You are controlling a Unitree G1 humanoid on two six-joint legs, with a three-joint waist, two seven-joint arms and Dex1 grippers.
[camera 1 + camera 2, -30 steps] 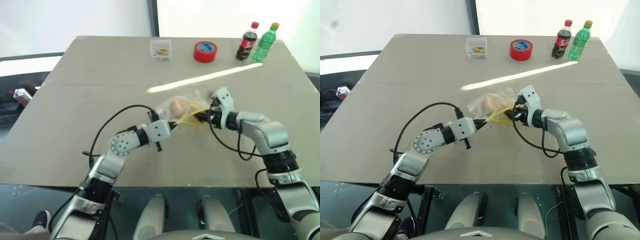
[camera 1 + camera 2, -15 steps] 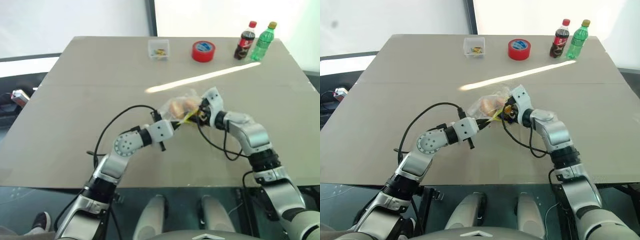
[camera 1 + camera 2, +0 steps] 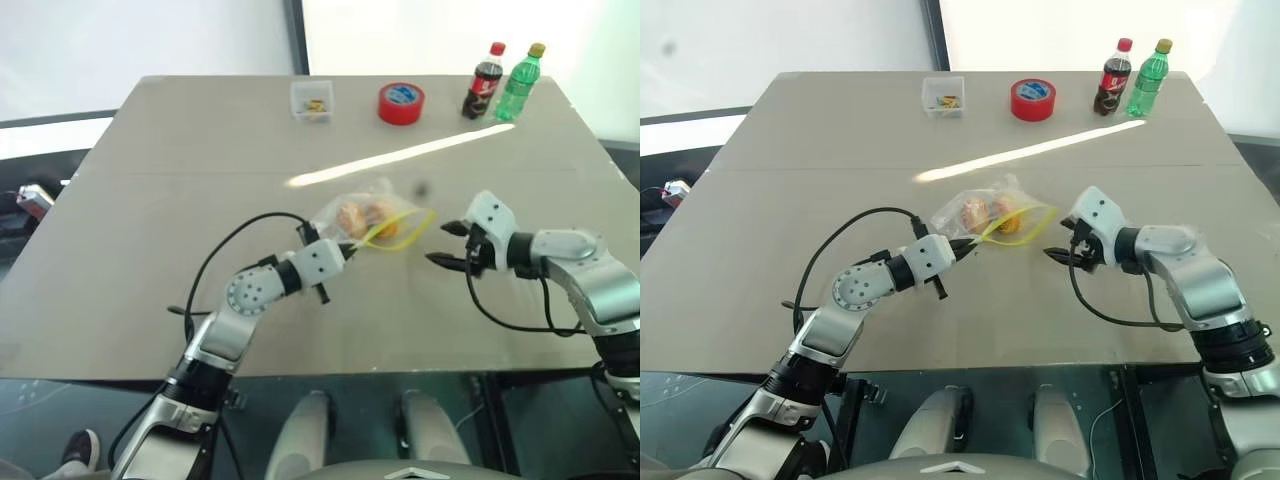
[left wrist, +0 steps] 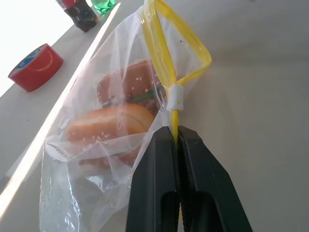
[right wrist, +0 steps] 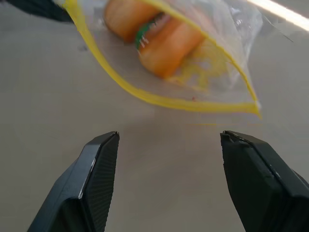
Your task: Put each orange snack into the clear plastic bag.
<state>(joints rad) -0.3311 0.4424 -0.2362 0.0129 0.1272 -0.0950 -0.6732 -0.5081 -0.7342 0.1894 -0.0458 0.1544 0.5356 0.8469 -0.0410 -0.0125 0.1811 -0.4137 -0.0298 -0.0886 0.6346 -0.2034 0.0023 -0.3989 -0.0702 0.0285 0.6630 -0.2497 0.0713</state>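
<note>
Left gripper (image 3: 345,247) is pinching the bag's (image 3: 372,218) yellow strip, both snacks (image 3: 364,214) sitting inside. Right gripper (image 3: 449,245), jaws spread, is hovering at the bag's 3 o'clock, apart.

Bare table (image 3: 150,230) surrounds the clear plastic bag (image 3: 372,218) on its far and right sides. The left gripper (image 3: 345,249) blocks its near-left corner. The box (image 3: 311,100), tape roll (image 3: 401,103) and 2 bottles (image 3: 497,81) stand well apart at the far edge.

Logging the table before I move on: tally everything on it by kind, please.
Orange snacks: 2, both inside the bag
Clear plastic bag: 1
Drink bottles, one cola, one green: 2
Red tape roll: 1
Small clear box: 1
Total: 7
</note>
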